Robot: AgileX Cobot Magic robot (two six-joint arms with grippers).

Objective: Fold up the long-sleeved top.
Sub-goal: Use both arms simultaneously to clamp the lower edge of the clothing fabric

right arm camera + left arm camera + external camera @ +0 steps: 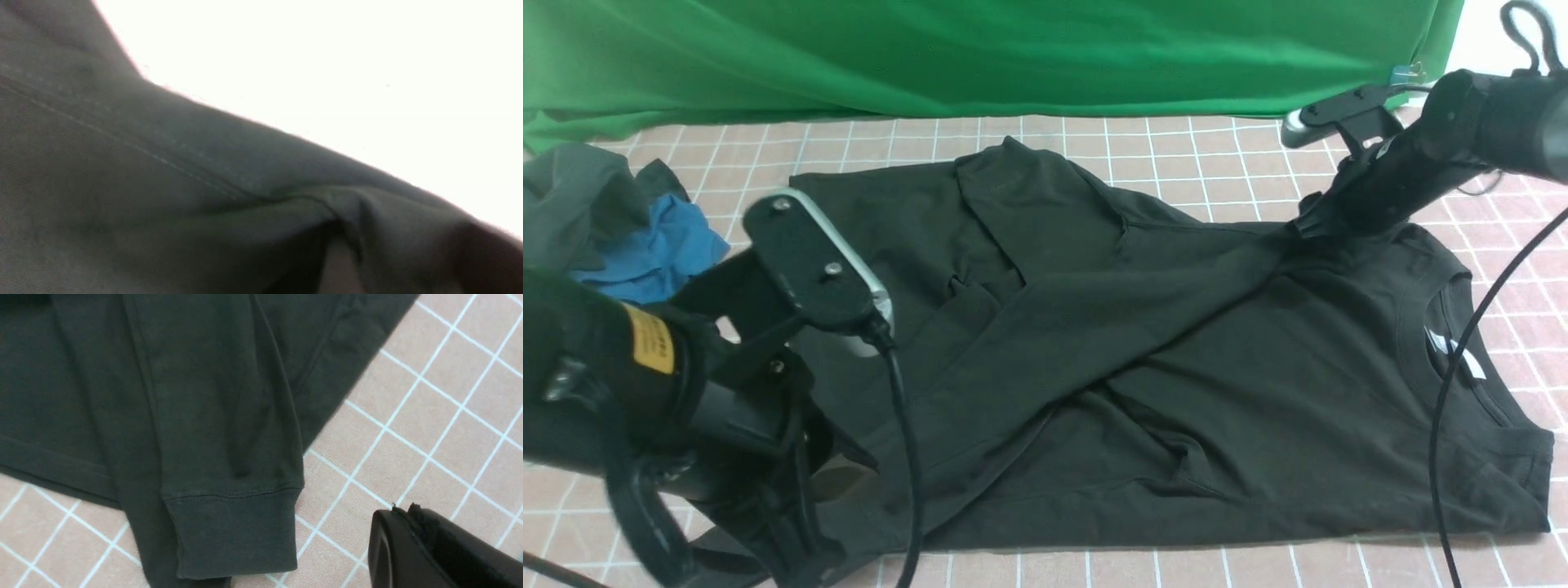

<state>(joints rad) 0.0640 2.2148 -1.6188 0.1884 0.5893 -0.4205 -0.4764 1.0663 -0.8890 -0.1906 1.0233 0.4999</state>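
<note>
Long-sleeved top (1176,359) lies spread across the checked table (1176,155), collar toward its right edge, both sleeves crossed over the body. Right gripper (1311,224) presses into the far shoulder fabric; finger state cannot be told. Left gripper (412,539) closed, empty, just beside the sleeve cuff (237,535) at the near left corner.

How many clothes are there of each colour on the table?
Black: 1, the long-sleeved top
Blue: 1, the blue garment
Dark grey: 1, the grey garment
Total: 3
</note>
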